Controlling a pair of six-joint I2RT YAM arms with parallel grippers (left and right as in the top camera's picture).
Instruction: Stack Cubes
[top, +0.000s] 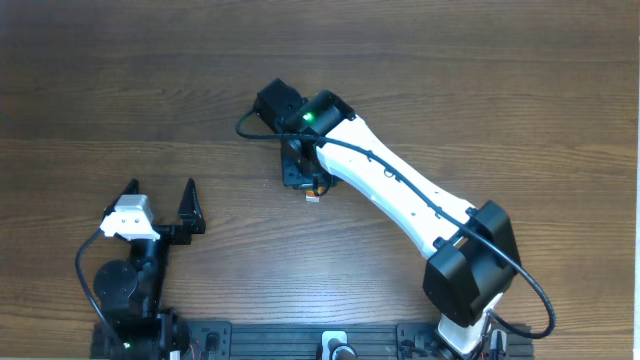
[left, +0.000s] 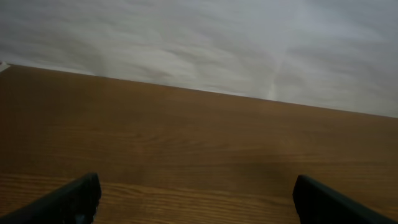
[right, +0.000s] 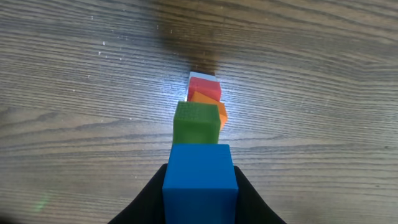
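A tower of cubes stands on the wooden table (right: 74, 74). From the top it goes blue cube (right: 200, 180), green cube (right: 196, 123), orange cube (right: 219, 113), red cube (right: 205, 89), with a pale cube edge (right: 202, 76) at the bottom. My right gripper (right: 200, 190) hangs over the tower, shut on the blue cube, one dark finger (right: 151, 194) on each side. In the top view the right gripper (top: 300, 168) covers the tower near the table's middle; a sliver of cube (top: 313, 194) peeks out. My left gripper (top: 161, 192) rests open near its base, nothing between its fingers (left: 74, 199).
The right arm's white link (top: 400, 190) runs diagonally from its base at the bottom right to the table's middle. A pale wall (left: 199, 43) rises behind the table's far edge in the left wrist view. Bare wood surrounds the tower.
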